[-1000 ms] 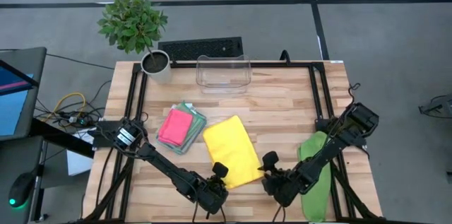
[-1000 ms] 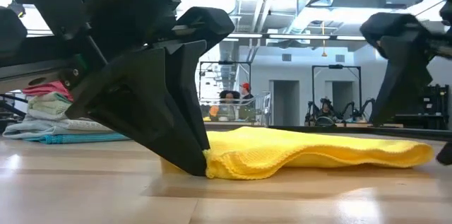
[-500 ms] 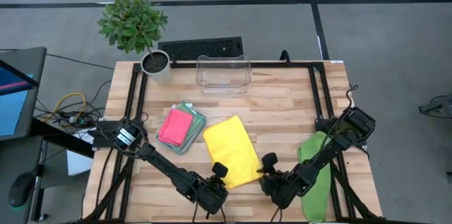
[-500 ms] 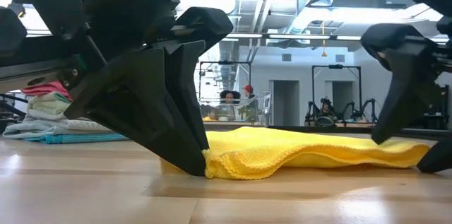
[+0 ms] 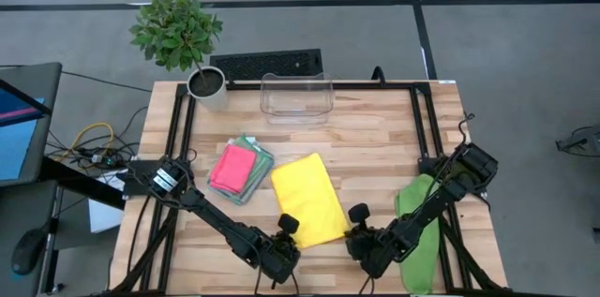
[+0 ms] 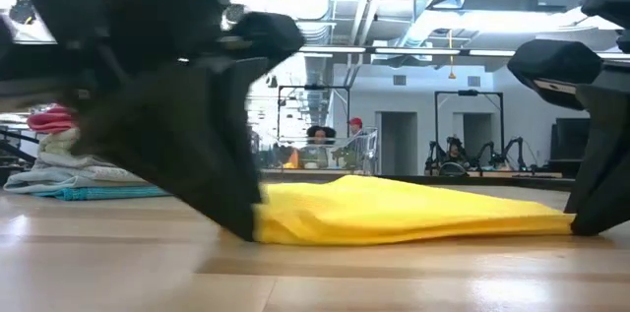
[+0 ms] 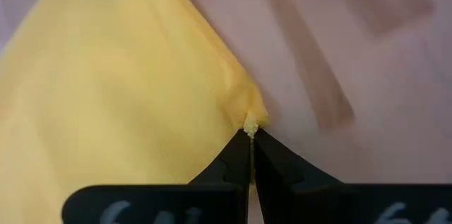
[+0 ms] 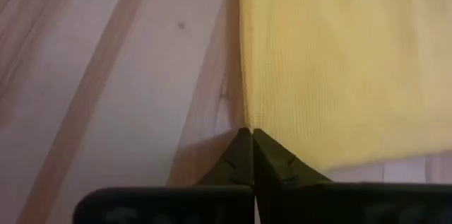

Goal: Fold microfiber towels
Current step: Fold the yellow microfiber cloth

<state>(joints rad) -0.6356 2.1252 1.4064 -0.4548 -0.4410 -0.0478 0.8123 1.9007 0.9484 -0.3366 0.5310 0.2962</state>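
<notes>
A yellow microfiber towel (image 5: 307,199) lies spread on the wooden table (image 5: 375,152), near its front edge. My left gripper (image 5: 289,227) is shut on the towel's near left corner, and my right gripper (image 5: 354,217) is shut on its near right corner. In the low view the towel (image 6: 413,212) stretches low between the left gripper (image 6: 248,231) and the right gripper (image 6: 581,225). A stack of folded towels (image 5: 239,168), pink on top, rests on the table left of it. A lime green towel (image 5: 422,231) lies under my right arm. My left gripper pinches the yellow towel's near left corner (image 7: 248,119) between its two fingertips. It comes slanting down from the table's near side. The corner sits at table height, and the rest of the towel lies flat. My right gripper pinches the towel's near right corner (image 8: 258,119) between its shut fingertips, slanting down from the near side. The fingers hide the very tip of the corner. The towel lies on the table beyond them.
A clear plastic bin (image 5: 297,97) stands at the table's far edge, with a potted plant (image 5: 183,39) at the far left corner and a keyboard (image 5: 267,63) behind the bin. Black frame rails (image 5: 417,119) run along the table's sides.
My right gripper has sunk a little and shut on the towel's near right corner. The towel's near edge, rippled and puffed up before, now lies low and straight between the two grippers.
</notes>
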